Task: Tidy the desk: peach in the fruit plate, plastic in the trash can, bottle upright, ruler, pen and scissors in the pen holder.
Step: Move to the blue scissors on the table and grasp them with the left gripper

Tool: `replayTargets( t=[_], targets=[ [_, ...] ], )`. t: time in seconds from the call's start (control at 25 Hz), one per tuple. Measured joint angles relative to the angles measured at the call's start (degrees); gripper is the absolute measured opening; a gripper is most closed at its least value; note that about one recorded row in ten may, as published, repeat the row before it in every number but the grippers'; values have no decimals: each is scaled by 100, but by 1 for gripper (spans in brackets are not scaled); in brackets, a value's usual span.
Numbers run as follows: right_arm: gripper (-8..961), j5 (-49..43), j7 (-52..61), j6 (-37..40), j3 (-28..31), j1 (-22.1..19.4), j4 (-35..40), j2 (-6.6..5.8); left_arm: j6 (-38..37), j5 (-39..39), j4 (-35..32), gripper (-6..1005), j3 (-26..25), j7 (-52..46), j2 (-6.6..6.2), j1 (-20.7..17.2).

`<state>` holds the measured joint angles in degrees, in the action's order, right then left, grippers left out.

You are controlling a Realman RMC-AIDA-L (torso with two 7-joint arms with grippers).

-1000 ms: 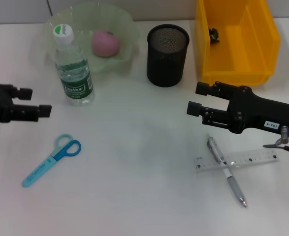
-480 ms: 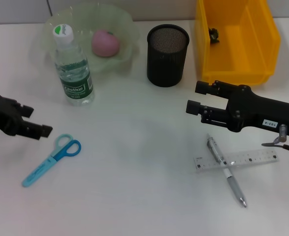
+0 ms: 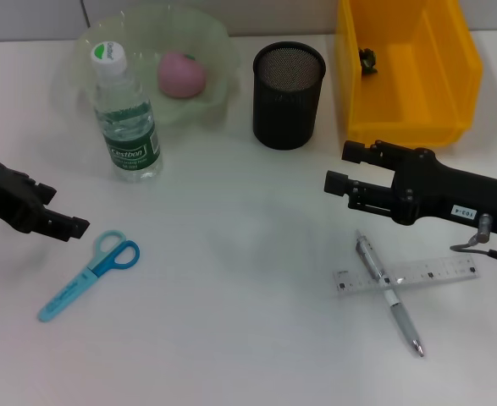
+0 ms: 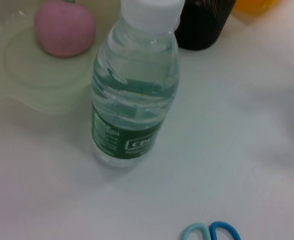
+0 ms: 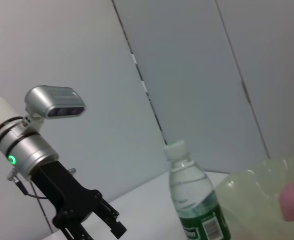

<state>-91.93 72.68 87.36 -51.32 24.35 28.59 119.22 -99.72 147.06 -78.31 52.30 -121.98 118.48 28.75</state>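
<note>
The pink peach (image 3: pixel 181 74) lies in the pale green fruit plate (image 3: pixel 210 38) at the back left. The water bottle (image 3: pixel 126 118) stands upright in front of the plate. The blue scissors (image 3: pixel 91 275) lie flat at the front left. My left gripper (image 3: pixel 60 211) is open and empty, just left of and behind the scissors' handles. The pen (image 3: pixel 389 294) lies across the clear ruler (image 3: pixel 426 274) at the front right. My right gripper (image 3: pixel 343 167) is open and empty, just behind them. The black mesh pen holder (image 3: pixel 289 83) stands at the back middle.
The yellow bin (image 3: pixel 405 68) stands at the back right with a small dark crumpled thing (image 3: pixel 367 59) inside. The left wrist view shows the bottle (image 4: pixel 134 100), peach (image 4: pixel 65 27) and scissors handles (image 4: pixel 212 232). The right wrist view shows the bottle (image 5: pixel 194 200) and my left gripper (image 5: pixel 99 220) far off.
My left gripper has moved down and tilted, now closer to the scissors. My right gripper has shifted slightly to the right.
</note>
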Motion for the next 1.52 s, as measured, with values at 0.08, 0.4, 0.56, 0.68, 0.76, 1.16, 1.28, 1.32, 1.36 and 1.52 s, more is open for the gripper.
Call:
replayTargets(
  t=[0.08,0.4,0.56,0.68,0.76,1.16,1.28,1.32,1.36,1.52],
  targets=[
    [720,0,0,-33,17,-4,-34,-4,1,75,22,786,56,-26,3,28],
    [720,0,-4,-168,6,5,-46,-4,-57,352,-38,786,674,-545,-4,96],
    [720,18,-136,-246,14,8,-86,4,-67,437,-149,786,803,-992,11,93],
    [720,45,-252,-260,54,48,-233,2,-57,409,-158,786,902,-1275,23,56],
    [720,49,-285,-294,57,65,-269,-2,-14,403,-160,787,1104,-1463,29,-20],
    [720,65,-372,-405,61,79,-275,5,75,395,-311,787,1633,-1827,37,-245],
    [720,76,-374,-405,61,79,-278,5,199,403,-306,787,1716,-1903,35,-280],
    [720,81,-374,-405,62,82,-280,7,242,402,-295,787,1754,-1918,32,-286],
    [720,84,-374,-406,61,89,-282,9,262,398,-286,787,1784,-1922,32,-288],
    [720,89,-360,-445,61,132,-320,14,402,400,-251,787,2033,-1995,37,-291]
  ],
)
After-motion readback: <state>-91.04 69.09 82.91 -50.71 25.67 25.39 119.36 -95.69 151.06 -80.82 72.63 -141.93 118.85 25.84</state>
